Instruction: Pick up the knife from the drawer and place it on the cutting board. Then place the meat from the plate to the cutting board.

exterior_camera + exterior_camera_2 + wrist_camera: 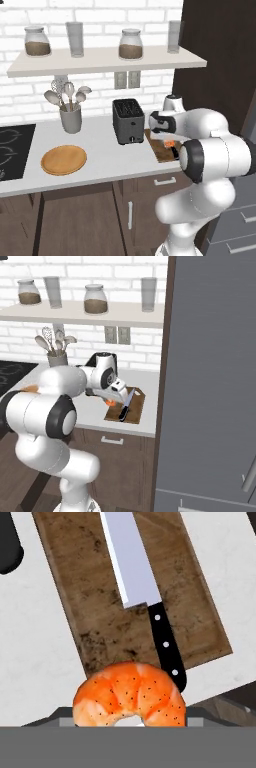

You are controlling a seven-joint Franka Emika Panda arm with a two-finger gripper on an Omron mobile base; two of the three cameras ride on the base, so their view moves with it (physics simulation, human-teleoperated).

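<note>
Meat (130, 694) gripped between fingers (111, 401), held over near edge of cutting board (100, 602). Knife (142, 597) flat on board, handle at 6 o'clock, blade toward 12. Plate (63, 159) bare on desk (107, 155), well apart at 9 o'clock, past toaster (128, 121).

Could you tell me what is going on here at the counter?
The robot's hand holds the meat over the near end of the cutting board. The knife already lies on the board, its black handle reaching past the near edge. The plate sits bare on the counter, left of the toaster.
</note>
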